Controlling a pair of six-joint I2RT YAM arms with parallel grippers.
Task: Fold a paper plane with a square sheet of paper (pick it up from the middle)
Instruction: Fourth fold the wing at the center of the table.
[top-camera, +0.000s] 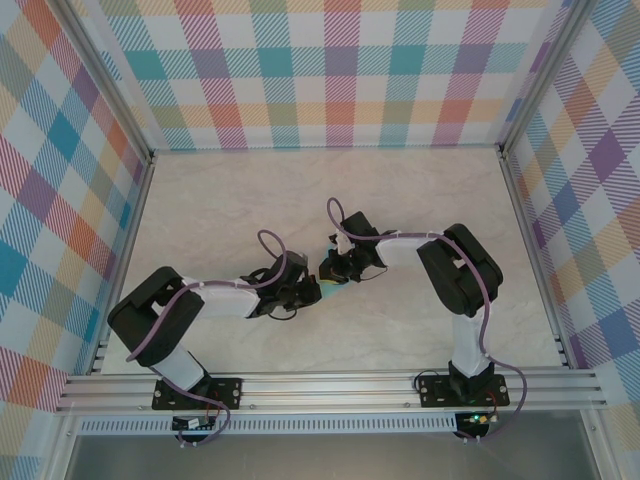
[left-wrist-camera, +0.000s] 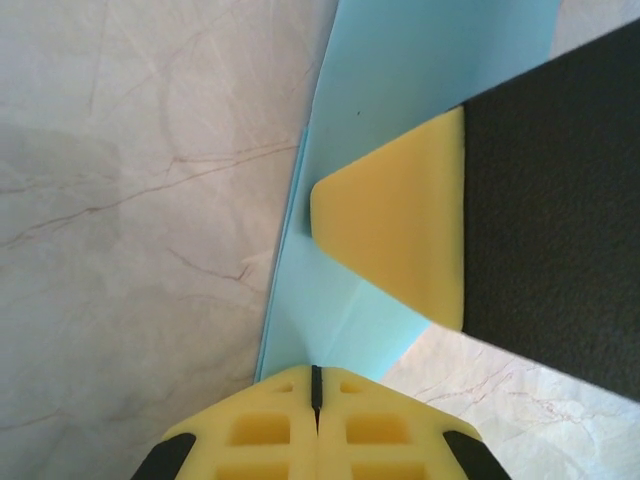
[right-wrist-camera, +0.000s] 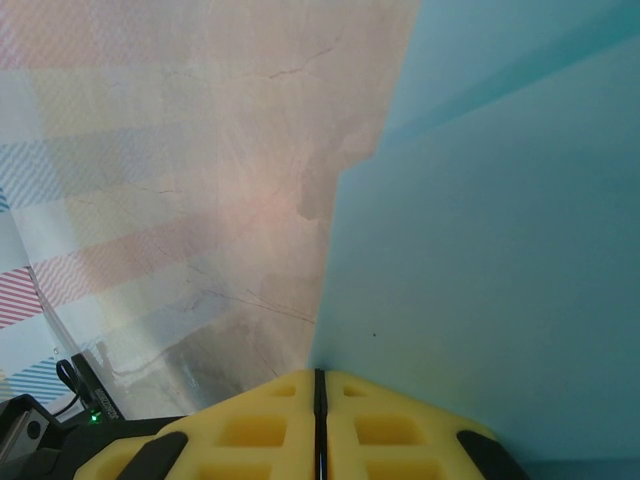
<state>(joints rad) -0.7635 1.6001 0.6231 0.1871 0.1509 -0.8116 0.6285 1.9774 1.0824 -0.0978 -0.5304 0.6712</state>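
Pinches the paper (left-wrist-camera: 400, 90) in the left gripper (left-wrist-camera: 316, 372), yellow fingers pressed flat together on its lower edge, no gap showing. Pinches the same sheet in the right gripper (right-wrist-camera: 320, 375) as well, clenched on an edge, blue surface spreading up to the right. Holds it on the bench (left-wrist-camera: 120, 200), near the middle and between the two arms, roughly flat rather than on edge. Shows a crease low down in the left wrist view and, in the right wrist view, seemingly a second layer stepped behind the first; judging by that, mid-fold and far from a finished dart. Puts the right gripper's pad (left-wrist-camera: 400, 240) close above the left gripper, flat against the sheet. For doing this step well: hold both pinches firm and move the arms as one, to avoid tearing, buckling or dropping such thin paper. Line up the edges before setting any crease; cannot tell from these views whether matched or not. Keep the sheet down on the bench before pressing, then press along the fold line, not across it. Avoid twisting one wrist against the other, a likely cause of a skewed fold. Loosen one gripper only with the other holding securely.
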